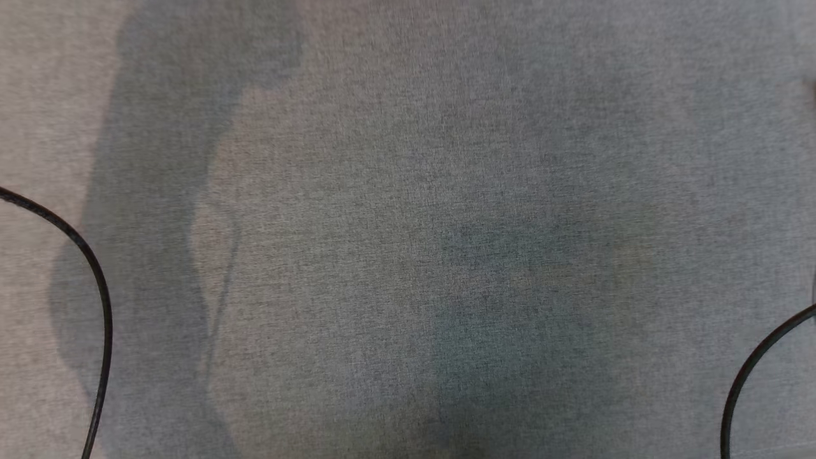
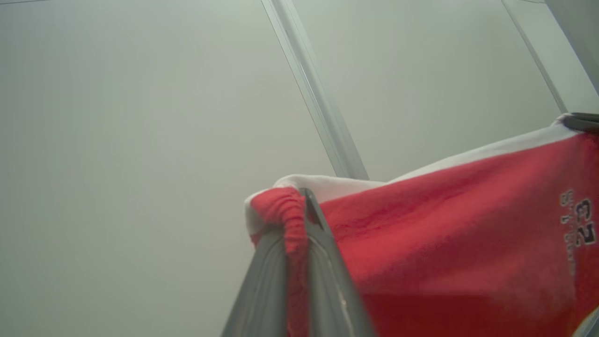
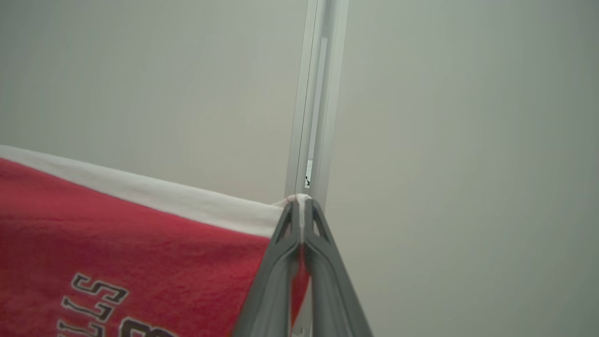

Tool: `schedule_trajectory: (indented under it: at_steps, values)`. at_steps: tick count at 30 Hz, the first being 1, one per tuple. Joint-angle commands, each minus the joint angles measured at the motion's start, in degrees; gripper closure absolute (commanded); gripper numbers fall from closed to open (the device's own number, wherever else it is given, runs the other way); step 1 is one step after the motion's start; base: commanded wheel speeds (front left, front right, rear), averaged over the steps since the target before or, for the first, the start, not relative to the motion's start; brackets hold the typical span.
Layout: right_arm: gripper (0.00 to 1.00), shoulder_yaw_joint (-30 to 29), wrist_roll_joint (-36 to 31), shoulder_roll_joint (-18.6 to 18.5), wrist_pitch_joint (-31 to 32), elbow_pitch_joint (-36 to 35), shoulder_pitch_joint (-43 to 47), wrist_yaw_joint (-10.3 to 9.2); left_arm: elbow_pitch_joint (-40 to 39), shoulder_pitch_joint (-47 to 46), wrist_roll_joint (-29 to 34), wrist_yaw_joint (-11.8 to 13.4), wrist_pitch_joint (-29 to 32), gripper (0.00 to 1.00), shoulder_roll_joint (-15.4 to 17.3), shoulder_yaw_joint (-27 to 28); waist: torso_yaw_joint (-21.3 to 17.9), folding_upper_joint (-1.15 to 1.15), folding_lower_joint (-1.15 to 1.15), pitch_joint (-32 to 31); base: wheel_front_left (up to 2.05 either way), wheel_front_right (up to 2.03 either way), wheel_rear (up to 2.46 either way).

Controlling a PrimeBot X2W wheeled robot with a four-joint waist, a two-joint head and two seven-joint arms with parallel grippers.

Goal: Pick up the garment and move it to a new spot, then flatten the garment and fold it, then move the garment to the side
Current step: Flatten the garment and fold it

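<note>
1. Left gripper [image 2: 302, 199] was clamped on a bunched red-and-white corner of the garment [image 2: 468, 224].
2. Right gripper [image 3: 302, 203] was pinched shut on the far end of the white hem.
3. Garment hung stretched between the two, aloft before a pale wall [image 2: 117, 140].
4. Judged: pickup done. Setting it down on the grey cloth surface [image 1: 408, 191], flattening, folding and moving aside all remained.
</note>
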Motion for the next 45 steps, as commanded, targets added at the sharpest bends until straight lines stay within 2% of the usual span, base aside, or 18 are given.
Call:
schedule_trajectory:
  at_steps: [1,7,15,25,39,45]
  values:
    - [1.00,-0.55,-1.05,0.68,-0.04,-2.16,1.75,-0.02,-2.59,0.49,1.64,0.15,-0.18,1.00,-0.21,1.43,-0.32,0.00,0.00,2.64,0.00,0.00,0.00]
    - [1.00,0.79,-0.43,1.44,-0.05,-2.41,6.43,-0.02,-6.85,5.47,4.00,-0.03,-0.17,1.00,-0.38,0.06,0.37,0.00,0.00,4.01,0.00,0.00,0.00]
    - [1.00,4.48,2.10,1.21,-0.04,0.14,14.23,-0.01,-7.31,13.67,1.78,-0.07,-0.18,1.00,0.59,-4.84,1.73,0.00,0.00,3.17,0.00,0.00,0.00]
    - [1.00,12.03,6.34,-2.41,-0.04,3.50,24.78,-0.02,-6.54,24.62,0.24,-0.08,-0.18,1.00,2.80,-12.68,3.51,0.00,0.00,-3.12,0.00,0.00,0.00]
    - [1.00,24.86,15.11,-8.94,-0.04,14.64,37.62,-0.02,0.82,39.17,-2.94,-0.07,-0.18,1.00,4.05,-30.53,5.62,0.00,0.00,-14.16,0.00,0.00,0.00]
    - [1.00,31.18,19.87,-10.72,-0.04,18.26,40.27,-0.02,3.19,42.51,-4.09,-0.08,-0.18,1.00,3.44,-32.80,6.30,0.00,0.00,-17.20,0.00,0.00,0.00]
